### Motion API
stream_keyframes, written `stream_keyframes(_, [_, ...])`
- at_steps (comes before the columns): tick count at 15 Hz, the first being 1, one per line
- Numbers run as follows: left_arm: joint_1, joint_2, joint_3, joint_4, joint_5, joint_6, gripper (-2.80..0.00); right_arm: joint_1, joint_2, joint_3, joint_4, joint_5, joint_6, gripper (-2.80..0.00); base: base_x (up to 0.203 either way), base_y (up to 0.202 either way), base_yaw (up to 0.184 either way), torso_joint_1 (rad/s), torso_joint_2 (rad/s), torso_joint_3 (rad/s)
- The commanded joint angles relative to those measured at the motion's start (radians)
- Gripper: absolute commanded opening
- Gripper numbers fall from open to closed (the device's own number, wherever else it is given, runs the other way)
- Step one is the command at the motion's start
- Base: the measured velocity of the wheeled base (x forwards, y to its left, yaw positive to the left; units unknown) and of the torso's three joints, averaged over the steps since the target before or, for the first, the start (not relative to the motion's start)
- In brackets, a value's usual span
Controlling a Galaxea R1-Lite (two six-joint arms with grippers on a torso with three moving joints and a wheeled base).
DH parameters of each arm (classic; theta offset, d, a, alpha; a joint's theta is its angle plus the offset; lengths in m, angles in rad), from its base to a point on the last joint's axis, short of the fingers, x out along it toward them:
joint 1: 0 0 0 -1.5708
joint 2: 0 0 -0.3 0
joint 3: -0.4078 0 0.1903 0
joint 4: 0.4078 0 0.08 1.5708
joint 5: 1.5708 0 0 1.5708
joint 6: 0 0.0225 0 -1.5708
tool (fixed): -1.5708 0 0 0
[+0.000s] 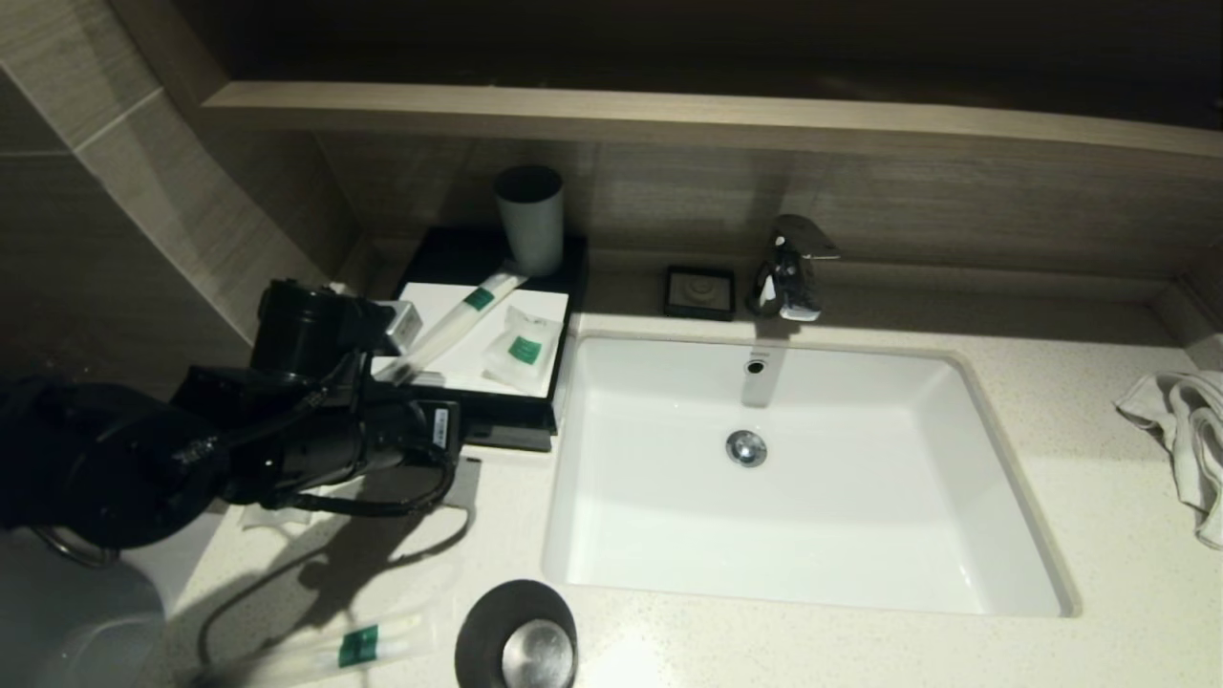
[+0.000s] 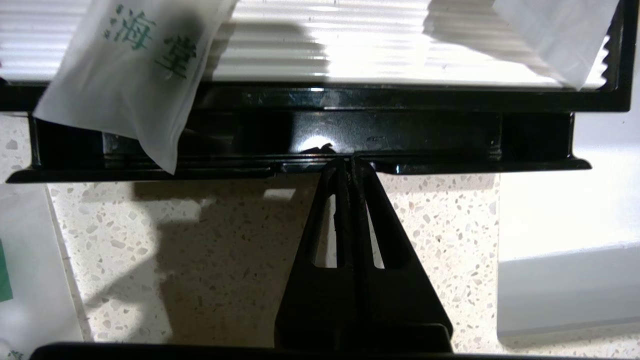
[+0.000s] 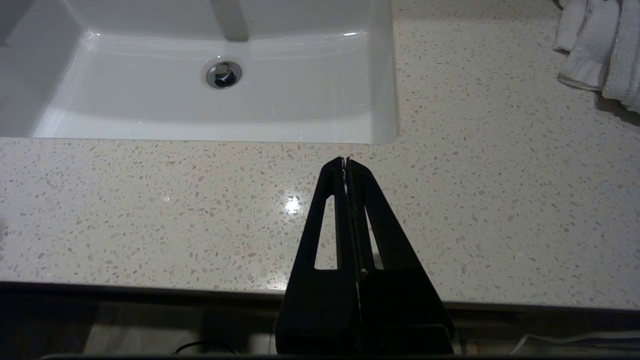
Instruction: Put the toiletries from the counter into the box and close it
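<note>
Cream speckled stone runs the length of this bathroom worktop (image 1: 1051, 459), with a white inset sink (image 1: 669, 497) in the middle and wood-look tiling behind. Over on the left, the left pincer (image 2: 351, 161) has its fingers pressed flat together, holding nothing, and its tips sit right at the front lip of the box's (image 2: 310, 130) black drawer, which stands pulled out a little; whether they actually touch it I can't quite tell. Just beyond the pincer, on the box's white top panel, lie a long sachet (image 1: 449, 320) and a small squarish sachet (image 1: 521, 349), and the near end of the long one hangs over the front edge to one side of the tips. Behind the pincer, near the worktop's front edge, a second long sachet (image 1: 354, 648) lies beside a black cup (image 1: 516, 635), so the gathering looks unfinished to me. If the drawer is being worked now, I'd keep the closed tips square to the middle of the lip and move straight, mindful of the sachet drooping over the front, which could snag. Further along, a grey cup (image 1: 528, 218) stands on the back of the box, then a small black soap dish (image 1: 700, 291) and the tap (image 1: 793, 268). Far right, the right pincer (image 3: 346, 161) hangs idle over bare worktop before the sink, fingers shut on nothing, a white towel (image 1: 1185, 430) beyond it.
</note>
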Motion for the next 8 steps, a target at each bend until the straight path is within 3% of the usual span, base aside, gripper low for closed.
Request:
stream_keyframes(1, [0.000, 0.007, 0.003, -0.013, 0.002, -0.002, -2.80, 0.000, 0.000, 0.002, 0.000, 0.000, 0.001, -2.80, 0.000, 0.000, 0.000, 0.000, 0.00, 0.000])
stream_keyframes(8, [0.001, 0.014, 0.003, -0.015, 0.000, -0.002, -2.80, 0.000, 0.000, 0.001, 0.000, 0.000, 0.001, -2.80, 0.000, 0.000, 0.000, 0.000, 0.00, 0.000])
